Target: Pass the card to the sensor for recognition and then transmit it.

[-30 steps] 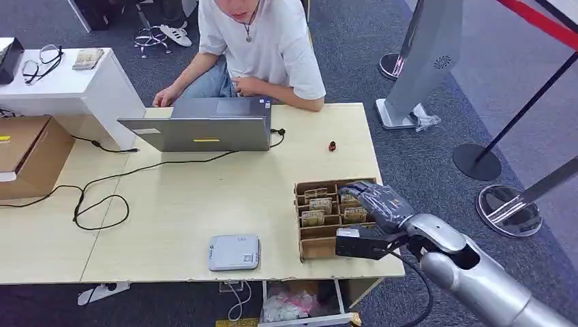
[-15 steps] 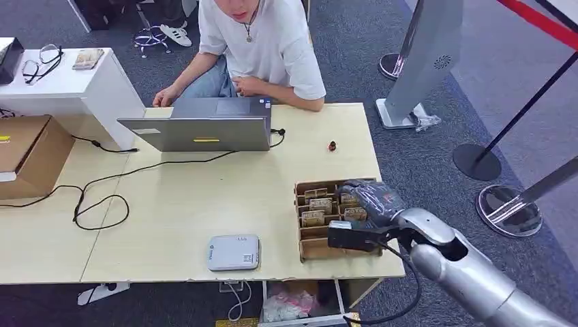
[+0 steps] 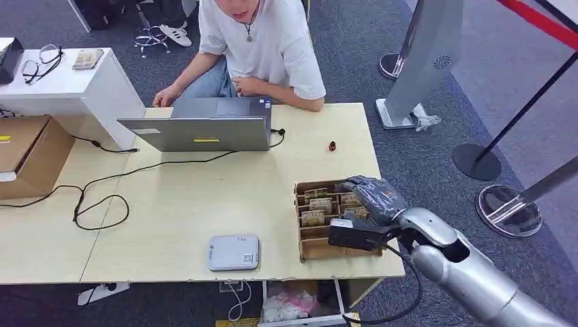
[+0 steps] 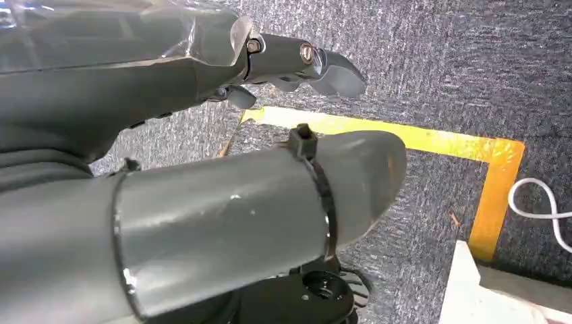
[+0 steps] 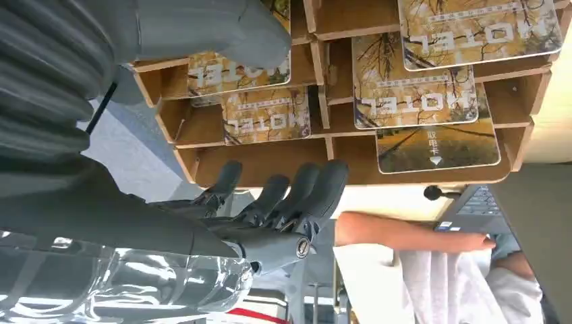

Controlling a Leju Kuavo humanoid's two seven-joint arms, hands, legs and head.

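A wooden card box (image 3: 317, 248) stands at the table's front right, its slots holding several yellow hotel cards (image 3: 313, 218). My right hand (image 3: 373, 197) hovers over the box's right column with nothing in it. In the right wrist view its thumb (image 5: 222, 34) lies over one card (image 5: 266, 115) while the dark fingers (image 5: 290, 199) reach past the box's end wall (image 5: 270, 162). The grey-white sensor (image 3: 234, 252) lies flat on the table, left of the box. My left hand (image 4: 297, 61) hangs above the carpet, fingers apart and holding nothing.
A person (image 3: 262, 48) sits behind an open laptop (image 3: 204, 126) at the far edge. A black cable (image 3: 102, 201) loops across the left of the table, near a cardboard box (image 3: 27, 153). A small red object (image 3: 332, 146) lies beyond the card box. Stanchion bases (image 3: 477, 160) stand at the right.
My right hand has shifted a little left over the card box, and its fingers now reach further toward the box's far right corner. Nothing else has moved.
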